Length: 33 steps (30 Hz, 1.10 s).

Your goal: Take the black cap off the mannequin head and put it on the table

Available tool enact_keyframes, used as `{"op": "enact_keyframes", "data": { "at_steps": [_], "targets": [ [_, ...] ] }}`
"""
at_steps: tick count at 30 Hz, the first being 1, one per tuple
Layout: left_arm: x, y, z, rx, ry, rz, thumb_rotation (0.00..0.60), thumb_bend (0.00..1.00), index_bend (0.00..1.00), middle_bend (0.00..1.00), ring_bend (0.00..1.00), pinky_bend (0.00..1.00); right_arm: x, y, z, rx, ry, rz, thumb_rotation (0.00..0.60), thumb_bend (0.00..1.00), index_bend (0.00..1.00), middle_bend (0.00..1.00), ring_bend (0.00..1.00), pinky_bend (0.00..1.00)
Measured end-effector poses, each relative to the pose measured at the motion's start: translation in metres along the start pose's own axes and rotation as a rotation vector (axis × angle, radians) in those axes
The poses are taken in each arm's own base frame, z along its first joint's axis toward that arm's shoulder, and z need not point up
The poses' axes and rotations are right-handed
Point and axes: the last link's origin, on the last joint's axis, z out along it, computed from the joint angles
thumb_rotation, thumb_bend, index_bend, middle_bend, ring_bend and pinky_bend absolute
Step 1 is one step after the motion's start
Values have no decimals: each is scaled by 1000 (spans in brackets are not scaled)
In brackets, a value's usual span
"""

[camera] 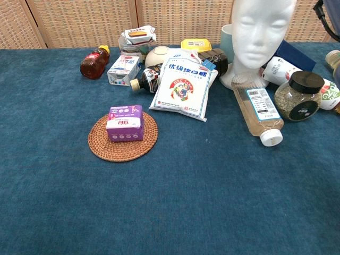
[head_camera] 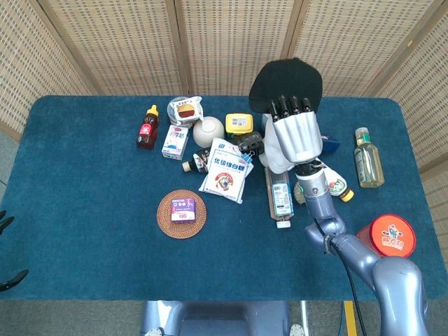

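My right hand [head_camera: 297,133] holds the black cap [head_camera: 283,80] raised high above the table, its fingers over the cap's near edge. The white mannequin head [camera: 263,32] stands bare at the back right of the table in the chest view; the hand and cap hide most of it in the head view. The cap itself is out of the chest view. Only dark fingertips of my left hand [head_camera: 5,222] show at the left edge of the head view, apart and holding nothing.
Around the mannequin lie a clear bottle [camera: 257,109], a dark-lidded jar [camera: 300,95], a white bag of sugar and a brown bottle [camera: 94,62]. A purple box [camera: 125,122] sits on a woven coaster [camera: 122,139]. An orange-lidded tub [head_camera: 386,236] stands at the right.
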Motion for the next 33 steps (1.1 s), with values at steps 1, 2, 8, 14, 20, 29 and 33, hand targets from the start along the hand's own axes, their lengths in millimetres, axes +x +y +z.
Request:
{"op": "enact_keyframes", "data": {
  "at_steps": [1, 2, 8, 14, 20, 29, 33],
  "targets": [
    [0, 0, 1, 2, -2, 0, 600, 158, 38, 0, 0, 0, 0, 1, 4, -2, 1, -10, 600, 625, 720, 670, 635, 758],
    [0, 0, 2, 5, -4, -2, 600, 158, 38, 0, 0, 0, 0, 1, 7, -2, 4, -20, 600, 624, 720, 670, 635, 758],
    [4, -1, 2, 9, 2, -27, 600, 158, 38, 0, 0, 0, 1, 5, 23, -11, 26, -53, 600, 624, 720, 670, 635, 758],
    [6, -3, 3, 7, 0, -32, 600, 158, 38, 0, 0, 0, 12, -9, 17, 53, 87, -26, 600, 624, 720, 670, 635, 758],
    [5, -2, 0, -8, -16, -33, 600, 158, 38, 0, 0, 0, 32, -35, 8, 133, 174, 36, 600, 622, 723, 671, 634, 758],
    [6, -3, -2, -15, -16, -38, 600, 158, 39, 0, 0, 0, 56, -80, -15, 262, 215, 128, 600, 624, 724, 672, 635, 758],
    [7, -3, -2, -15, -15, -40, 600, 158, 39, 0, 0, 0, 57, -92, -28, 300, 209, 149, 600, 623, 724, 672, 635, 758]
  ]
}}
